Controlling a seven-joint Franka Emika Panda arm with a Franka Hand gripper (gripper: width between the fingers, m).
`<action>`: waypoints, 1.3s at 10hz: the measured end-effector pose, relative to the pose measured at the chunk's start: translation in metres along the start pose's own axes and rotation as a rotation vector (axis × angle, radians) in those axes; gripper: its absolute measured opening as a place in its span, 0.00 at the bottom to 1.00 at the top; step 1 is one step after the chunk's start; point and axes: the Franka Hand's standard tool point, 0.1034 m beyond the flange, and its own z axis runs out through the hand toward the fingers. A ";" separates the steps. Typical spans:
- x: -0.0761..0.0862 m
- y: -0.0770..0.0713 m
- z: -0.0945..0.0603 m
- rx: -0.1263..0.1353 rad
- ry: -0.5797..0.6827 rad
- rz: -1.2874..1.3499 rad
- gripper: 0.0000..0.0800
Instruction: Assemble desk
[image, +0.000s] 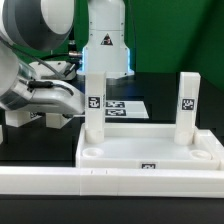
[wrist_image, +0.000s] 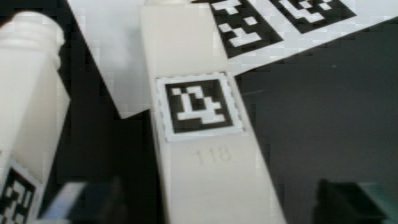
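My gripper (wrist_image: 214, 203) is open astride a leg (wrist_image: 199, 110) lying on the table, its fingers (wrist_image: 86, 200) flanking the leg with gaps either side (no contact I can see). In the exterior view that leg lies left of the tabletop; another leg stands at the tabletop's (image: 150, 150) ten o'clock corner, and one more stands at two o'clock.

place: robotics lab | evidence: robot arm (image: 35, 70); tagged marker board (image: 128, 106); black table (image: 40, 150)
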 end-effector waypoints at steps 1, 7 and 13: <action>0.000 0.000 0.000 0.000 0.000 0.000 0.47; 0.001 -0.003 -0.009 -0.001 0.012 -0.023 0.36; -0.020 -0.033 -0.076 -0.024 0.104 -0.164 0.36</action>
